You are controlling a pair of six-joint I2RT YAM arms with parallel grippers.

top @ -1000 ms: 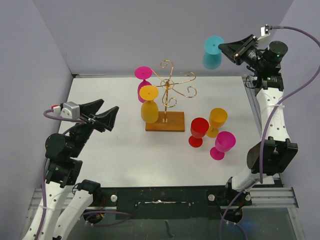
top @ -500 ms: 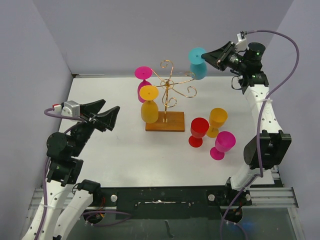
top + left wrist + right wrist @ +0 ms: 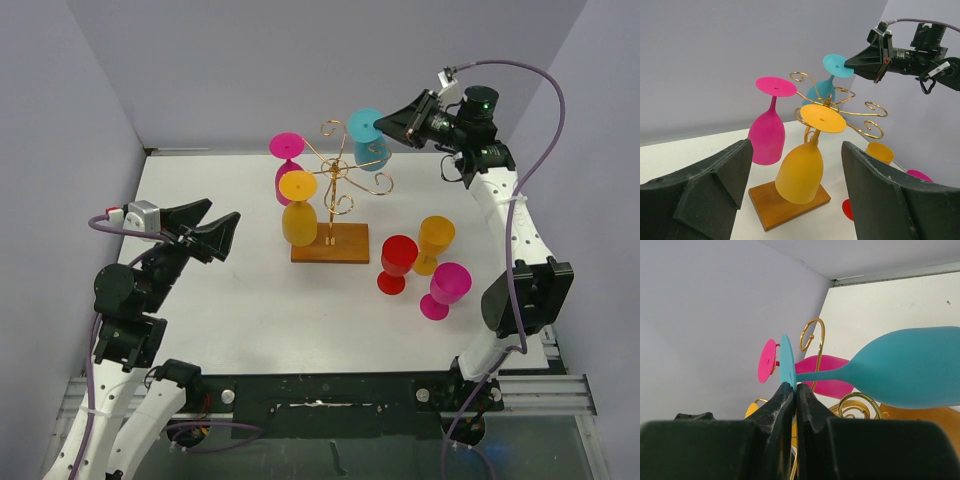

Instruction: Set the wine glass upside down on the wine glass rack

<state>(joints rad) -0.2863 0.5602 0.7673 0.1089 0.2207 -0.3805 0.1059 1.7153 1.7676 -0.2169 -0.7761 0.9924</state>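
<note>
Starting at the near-left corner, the left gripper (image 3: 223,211) hovers above the table (image 3: 250,300). Its jaws are released wide with nothing between them, and it is aimed toward the rack.

Near right, three glasses stand upright on the table in a tight cluster:
- an upright magenta glass (image 3: 445,288), nearest
- an upright red glass (image 3: 397,260), to its left
- an upright orange glass (image 3: 435,240), behind them

At mid-table stands the wine glass rack (image 3: 345,243). Two glasses hang from its left-side arms, foot up and bowl down: a hanging orange glass (image 3: 299,222) nearer, and a hanging magenta glass (image 3: 283,182) behind it.

At the far right, the right gripper (image 3: 380,122) is clenched on the rim of the foot of the teal wine glass (image 3: 373,153). That glass is held off the table, inverted and tilted, foot uppermost. Its bowl is just beside the rack's far-right spirals. Whether its stem sits inside a wire arm cannot be determined.
</note>
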